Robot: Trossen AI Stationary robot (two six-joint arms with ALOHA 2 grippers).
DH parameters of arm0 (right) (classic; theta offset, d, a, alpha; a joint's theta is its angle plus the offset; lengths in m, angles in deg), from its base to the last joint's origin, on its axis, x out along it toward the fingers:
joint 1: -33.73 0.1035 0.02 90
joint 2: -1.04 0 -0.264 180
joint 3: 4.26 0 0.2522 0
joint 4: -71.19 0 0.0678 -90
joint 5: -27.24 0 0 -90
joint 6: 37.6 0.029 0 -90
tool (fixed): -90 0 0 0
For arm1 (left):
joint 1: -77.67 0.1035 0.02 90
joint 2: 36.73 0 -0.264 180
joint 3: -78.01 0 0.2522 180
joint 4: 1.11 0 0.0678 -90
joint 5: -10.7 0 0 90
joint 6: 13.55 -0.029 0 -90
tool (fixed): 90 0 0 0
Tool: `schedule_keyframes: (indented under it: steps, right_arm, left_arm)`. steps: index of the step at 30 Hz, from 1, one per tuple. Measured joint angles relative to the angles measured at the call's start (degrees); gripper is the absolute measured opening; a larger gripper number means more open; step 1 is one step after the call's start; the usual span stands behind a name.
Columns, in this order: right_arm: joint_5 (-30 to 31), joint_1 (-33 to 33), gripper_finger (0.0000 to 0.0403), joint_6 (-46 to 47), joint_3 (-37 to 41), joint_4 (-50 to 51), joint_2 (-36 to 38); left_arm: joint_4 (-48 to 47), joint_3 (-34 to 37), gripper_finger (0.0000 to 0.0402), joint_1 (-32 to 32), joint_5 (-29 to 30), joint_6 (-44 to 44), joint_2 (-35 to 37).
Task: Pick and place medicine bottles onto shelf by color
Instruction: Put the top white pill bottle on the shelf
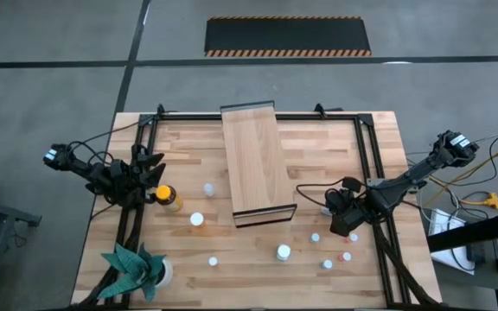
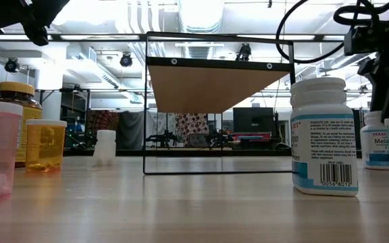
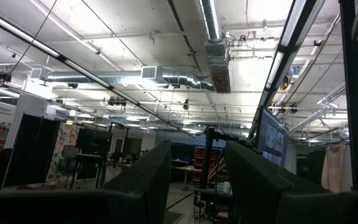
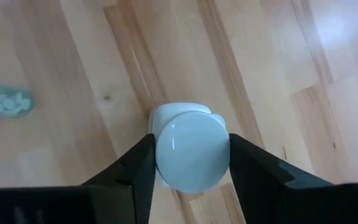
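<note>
My right gripper (image 1: 341, 226) points down at the table's right side and is part open over a white-capped bottle (image 4: 191, 155). My left gripper (image 1: 152, 169) is open and empty at the table's left. It hangs beside the big amber bottle with a yellow cap (image 1: 168, 198), and its fingers (image 3: 148, 174) frame only the ceiling. The light-wood shelf (image 1: 253, 160) lies in the table's far middle, its dark end face (image 1: 264, 215) toward the near edge. Other bottles stand on their bases, among them white ones (image 1: 283, 252) (image 1: 208, 187) and an orange one with a white cap (image 1: 197, 219). My right gripper frames the white bottle's round cap (image 4: 166, 134) between its two fingers, one on each side. The fingers come from above, pointing down. The bottle is upright. In the low view it (image 2: 375, 145) seems to stand on the table below the gripper.
Several small bottles (image 1: 327, 264) stand near the right gripper, one of them reddish (image 1: 346, 257). A green paper plant (image 1: 132, 268) stands at the near left corner. Black frame rails (image 1: 370, 155) run along both sides of the table. A big white bottle (image 2: 323, 135) stands close to the low camera.
</note>
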Motion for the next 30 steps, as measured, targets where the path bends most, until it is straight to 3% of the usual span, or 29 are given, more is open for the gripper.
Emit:
schedule_keyframes:
  steps: [7,18,24,30]
  right_arm:
    - [-1.1,-1.3,0.0181,1.3,-2.0,2.8,1.5]
    - [2.3,-7.1,0.0177,-0.1,-17.1,16.3,3.6]
    - [7.1,-13.5,0.0177,-10.3,-29.6,17.7,2.1]
    - [6.8,-24.2,0.0177,-26.2,-41.2,16.3,-2.9]
  left_arm:
    - [0.0,0.0,0.0136,0.0,0.0,0.0,0.0]
    - [0.0,0.0,0.0136,0.0,0.0,0.0,0.0]
    - [0.0,0.0,0.0136,0.0,0.0,0.0,0.0]
    - [0.0,0.0,0.0136,0.0,0.0,0.0,0.0]
